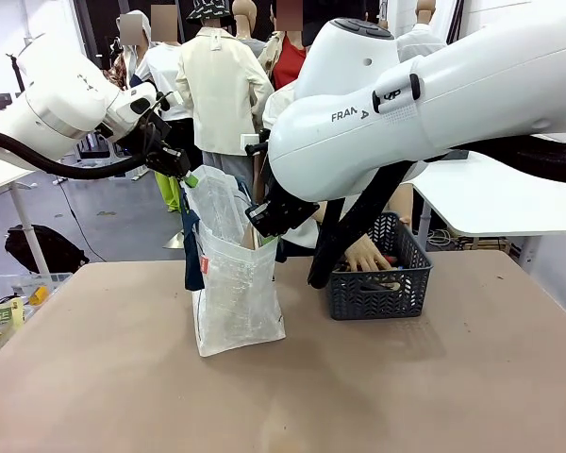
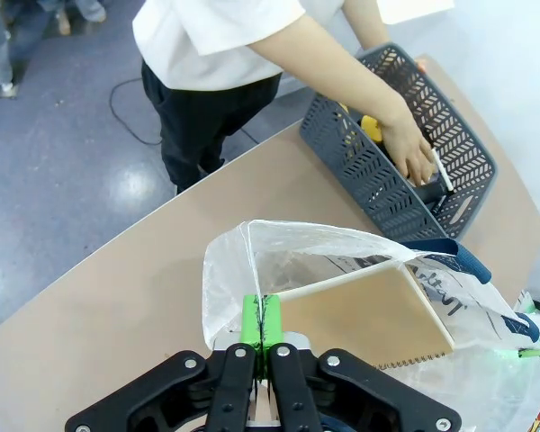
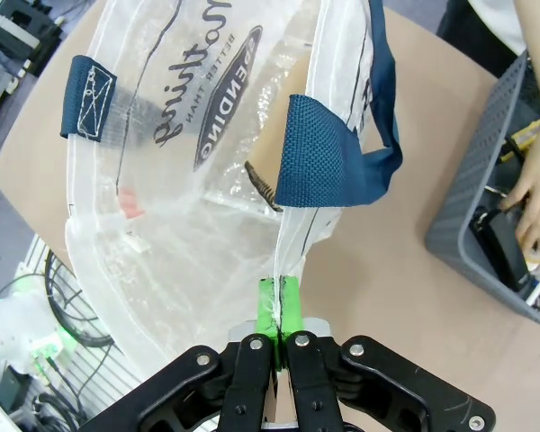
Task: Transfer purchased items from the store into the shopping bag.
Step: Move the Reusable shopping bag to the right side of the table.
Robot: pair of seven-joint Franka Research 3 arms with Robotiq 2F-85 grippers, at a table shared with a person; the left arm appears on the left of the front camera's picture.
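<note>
The shopping bag (image 1: pixel 236 293) stands upright on the worktop (image 1: pixel 406 387), left of centre, with its mouth held open from two sides. The left hand (image 1: pixel 189 177) is pressed together on the rim at the bag's far-left edge. The right hand (image 1: pixel 261 226) pinches the opposite rim, just by a dark blue handle. The mouth's long axis seems to run from one pinch to the other.

The grey basket (image 1: pixel 377 293) sits just beside the bag on the robot's right. The person's hand (image 1: pixel 363 255) is down inside it, so anything lifted out has to travel leftward and up over the rim on the right hand's side, the nearer of the two.

The left wrist view looks down into the open mouth. It shows a tan spiral-bound notebook (image 2: pixel 369 315) already leaning inside, and a yellow item (image 2: pixel 371 129) in the basket beside the person's fingers. The front view hides most of both behind plastic and lattice.

The right wrist view shows its green pads closed flat on the thin plastic, and a dark object (image 3: pixel 499 243) under the person's fingertips — what it is I cannot tell.
</note>
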